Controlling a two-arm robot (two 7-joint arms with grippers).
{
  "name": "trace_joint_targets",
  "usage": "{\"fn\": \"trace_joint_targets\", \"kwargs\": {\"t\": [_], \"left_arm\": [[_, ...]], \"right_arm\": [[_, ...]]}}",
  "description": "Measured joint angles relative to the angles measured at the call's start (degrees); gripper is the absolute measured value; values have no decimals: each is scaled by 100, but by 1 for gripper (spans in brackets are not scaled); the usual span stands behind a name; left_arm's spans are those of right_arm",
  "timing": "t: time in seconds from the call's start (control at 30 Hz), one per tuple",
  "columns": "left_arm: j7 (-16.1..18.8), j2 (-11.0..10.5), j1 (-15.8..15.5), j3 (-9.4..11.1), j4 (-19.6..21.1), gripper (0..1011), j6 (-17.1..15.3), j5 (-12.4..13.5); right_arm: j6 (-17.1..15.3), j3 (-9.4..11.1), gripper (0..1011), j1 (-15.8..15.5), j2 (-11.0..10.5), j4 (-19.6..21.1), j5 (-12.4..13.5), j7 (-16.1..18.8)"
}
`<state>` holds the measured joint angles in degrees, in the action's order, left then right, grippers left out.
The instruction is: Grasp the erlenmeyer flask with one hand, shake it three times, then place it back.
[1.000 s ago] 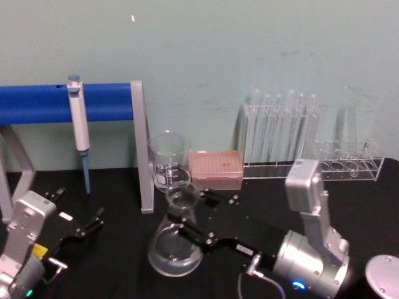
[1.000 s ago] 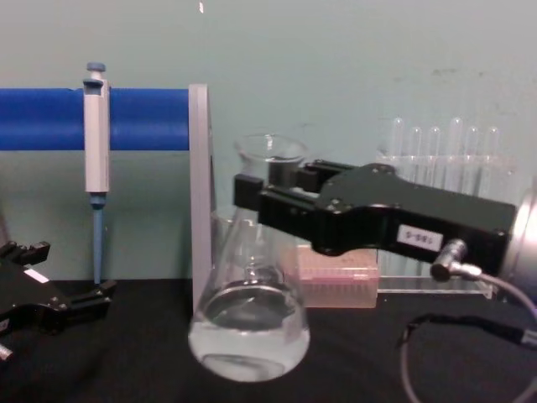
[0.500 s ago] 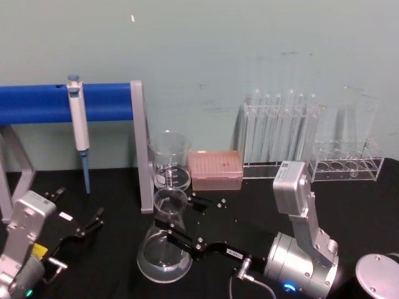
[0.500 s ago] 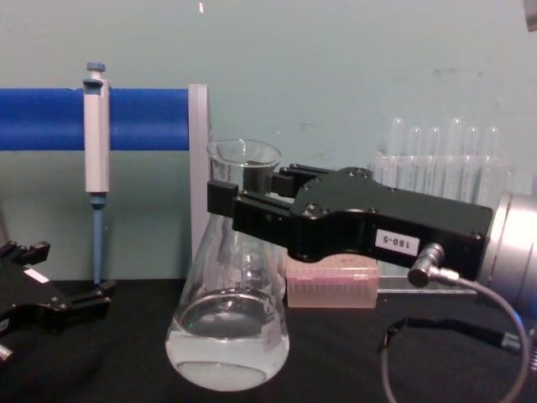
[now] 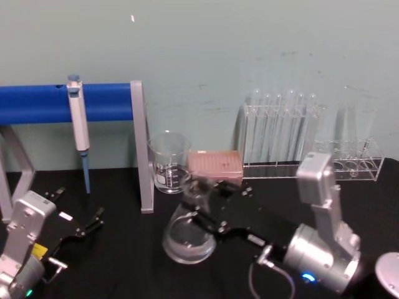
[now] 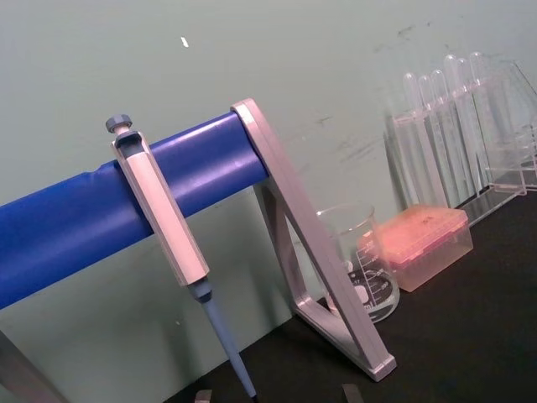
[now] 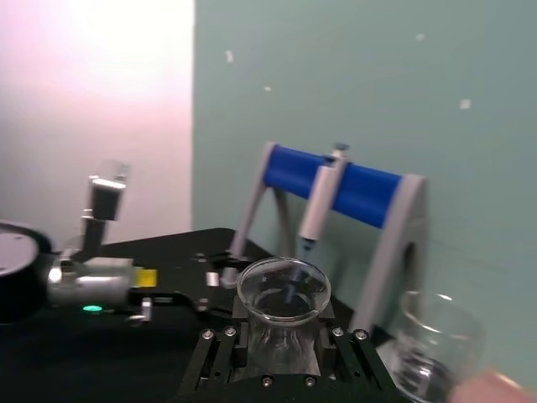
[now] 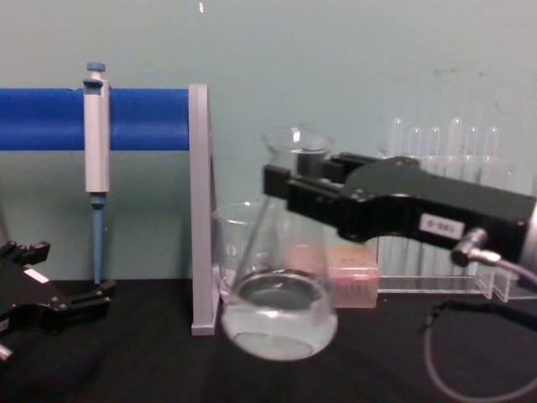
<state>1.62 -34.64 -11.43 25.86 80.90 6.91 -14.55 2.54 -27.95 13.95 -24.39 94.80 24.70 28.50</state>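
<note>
The erlenmeyer flask [image 8: 277, 315] is clear glass with clear liquid in its wide base. It hangs just above the black table, slightly tilted. My right gripper [image 8: 289, 190], the hand, is shut on its neck below the flared rim. From the head view the flask [image 5: 187, 240] is in front of the beaker, with the right gripper [image 5: 203, 200] reaching in from the right. In the right wrist view the flask's rim [image 7: 284, 290] sits between the black fingers [image 7: 220, 337]. My left gripper [image 5: 82, 228] rests parked and open at the table's left [image 8: 60, 300].
A blue-barred stand [image 5: 93, 103] holds a pipette [image 5: 78, 124] at the back left. The beaker [image 5: 168, 162], a pink tip box [image 5: 215, 166] and clear test tube racks [image 5: 280, 134] line the back wall. A silver disc [image 5: 390, 274] lies at the right front.
The right gripper has swung the flask back to the right and slightly up, after carrying it left half a second ago. The liquid is sloshing. The left arm has not moved.
</note>
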Motion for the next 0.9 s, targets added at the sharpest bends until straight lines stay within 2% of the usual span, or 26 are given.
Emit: {"fn": "trace_joint_targets", "kwargs": {"t": [0.4,0.47,0.5,0.57,0.8,0.9], "left_arm": [[0,0,0,0,0,1001,0,0],[0,0,0,0,0,1001,0,0],[0,0,0,0,0,1001,0,0],[0,0,0,0,0,1001,0,0],[0,0,0,0,0,1001,0,0],[0,0,0,0,0,1001,0,0]], "right_arm": [[51,782,449,-460,-267,242,-55,-594],[57,1032,449,-637,-318,314,-66,-757],[57,1032,449,-637,-318,314,-66,-757],[60,1259,449,-800,-356,381,-72,-895],[60,1704,449,-1129,-396,499,-78,-1122],[58,1813,449,-1212,-386,519,-75,-1169]]}}
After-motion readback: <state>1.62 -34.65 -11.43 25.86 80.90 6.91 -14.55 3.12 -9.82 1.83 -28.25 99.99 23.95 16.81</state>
